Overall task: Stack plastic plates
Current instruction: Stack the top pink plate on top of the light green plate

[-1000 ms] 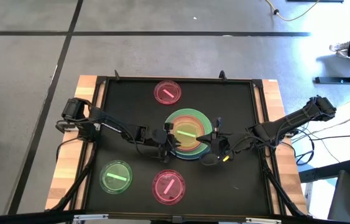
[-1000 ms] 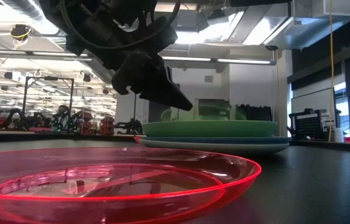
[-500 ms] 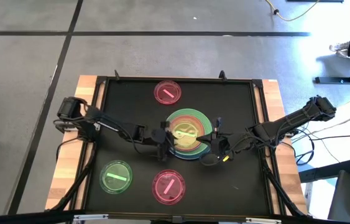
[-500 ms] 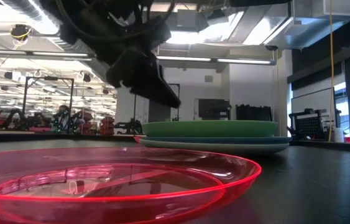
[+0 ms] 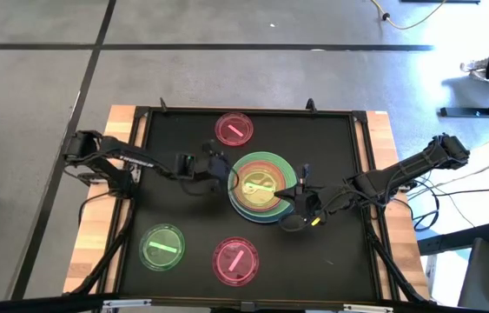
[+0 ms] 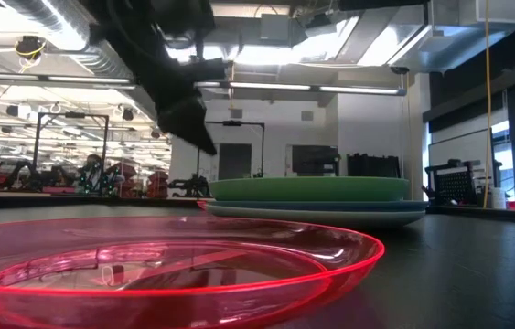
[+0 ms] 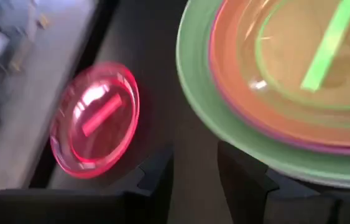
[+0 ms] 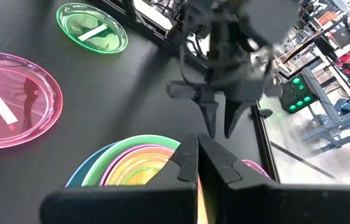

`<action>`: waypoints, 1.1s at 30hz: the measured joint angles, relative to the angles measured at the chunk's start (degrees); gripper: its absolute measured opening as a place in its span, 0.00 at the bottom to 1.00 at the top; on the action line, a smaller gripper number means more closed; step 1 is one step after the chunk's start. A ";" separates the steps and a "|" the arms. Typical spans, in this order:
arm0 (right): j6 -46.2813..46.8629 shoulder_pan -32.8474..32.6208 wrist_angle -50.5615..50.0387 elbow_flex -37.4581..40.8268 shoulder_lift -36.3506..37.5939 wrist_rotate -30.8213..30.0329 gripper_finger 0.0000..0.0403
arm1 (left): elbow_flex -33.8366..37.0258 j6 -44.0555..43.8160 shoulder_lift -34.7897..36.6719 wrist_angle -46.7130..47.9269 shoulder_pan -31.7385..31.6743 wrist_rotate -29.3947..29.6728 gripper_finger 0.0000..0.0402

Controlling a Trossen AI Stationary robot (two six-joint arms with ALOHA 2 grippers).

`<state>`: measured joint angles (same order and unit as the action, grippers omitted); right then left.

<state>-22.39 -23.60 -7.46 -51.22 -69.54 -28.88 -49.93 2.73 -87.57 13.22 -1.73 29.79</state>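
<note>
A stack of plastic plates (image 5: 266, 158) stands mid-table, a large green plate over paler ones, then purple and orange. A small translucent green plate (image 5: 260, 186) with a centre bar lies on top. My left gripper (image 5: 223, 169) hangs open just left of the stack, above the table; in its wrist view the fingers (image 7: 156, 177) stand beside the green rim (image 7: 193, 93). My right gripper (image 5: 300, 199) is shut over the stack's near right edge. Loose on the table lie a pink plate (image 5: 234, 129) at the far side, another pink plate (image 5: 235, 261) and a small green plate (image 5: 162, 246) at the near side.
The black tabletop has a raised rim (image 5: 244, 110) inside a wooden frame (image 5: 96, 209). Cables run along both arms. In the low view the near pink plate (image 6: 147, 256) fills the foreground before the stack (image 6: 307, 195). Bare black surface lies right of the stack (image 5: 340, 148).
My left gripper has let go of the small green plate, which was tilted above the stack and now lies flat on top of it. The gripper has then drawn back from the stack's near left side, up and toward the table's left and far edges.
</note>
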 joint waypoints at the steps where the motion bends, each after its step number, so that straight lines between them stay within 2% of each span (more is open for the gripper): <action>1: 0.00 0.00 0.02 0.00 0.00 0.00 0.00 | 0.00 -0.56 -0.44 0.77 -1.61 -1.81 0.29; 4: 0.00 0.00 0.12 0.00 0.00 0.00 0.00 | 0.11 -0.41 -2.02 2.81 -6.49 -7.03 0.29; 9: 0.00 0.00 0.13 0.00 0.00 0.00 0.00 | 0.11 3.85 -4.49 1.37 -13.04 -10.96 0.29; 20: -0.02 0.00 0.10 0.00 0.00 0.00 0.00 | 0.09 21.62 -10.99 -6.06 -19.50 -11.35 0.29; 28: -0.37 0.00 0.09 0.00 0.00 0.00 0.00 | 0.09 27.39 -14.11 -11.65 -21.78 -11.23 0.29; 33: -0.39 0.00 0.19 0.00 0.00 0.00 0.00 | 0.09 27.97 -16.21 -15.20 -23.21 -11.46 0.29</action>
<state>-22.79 -23.59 -7.28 -51.22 -69.54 -28.88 -49.84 30.71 -103.79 -1.98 -24.94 18.32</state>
